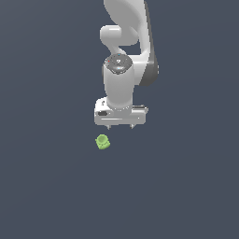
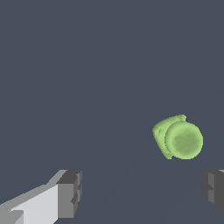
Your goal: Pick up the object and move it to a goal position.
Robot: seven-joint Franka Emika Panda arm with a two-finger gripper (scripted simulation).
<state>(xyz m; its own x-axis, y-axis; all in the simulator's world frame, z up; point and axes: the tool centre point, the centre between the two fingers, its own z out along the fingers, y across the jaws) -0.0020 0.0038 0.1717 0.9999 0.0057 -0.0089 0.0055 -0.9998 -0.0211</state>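
One flat, dark slate-blue surface (image 1: 46, 186) fills both views, and we see only one small item resting on it, with no obstacle between that item and our tool. Reading the exterior view from left to right, we meet first the tiny lime-green rounded piece (image 1: 102, 142), a stubby short cylinder on a blocky base, lying on the surface. It sits just below our white two-fingered gripper (image 1: 120, 126) in that picture and slightly toward the exterior view's left of it, apart from it and not touched.

In the wrist view the lime-green piece (image 2: 178, 138) shows its rounded end toward the camera, with the blocky base behind it. It lies beyond the fingertips, nearer the dark-padded finger (image 2: 213, 189) at one edge of the picture than the other finger (image 2: 69, 192), and it is not between them.

Our gripper (image 2: 141, 190) stands spread wide, its fingers well apart and holding nothing. Our white Panda arm (image 1: 125, 70) reaches in from the top of the exterior view, its wrist turned straight down, so the fingers point at the surface.
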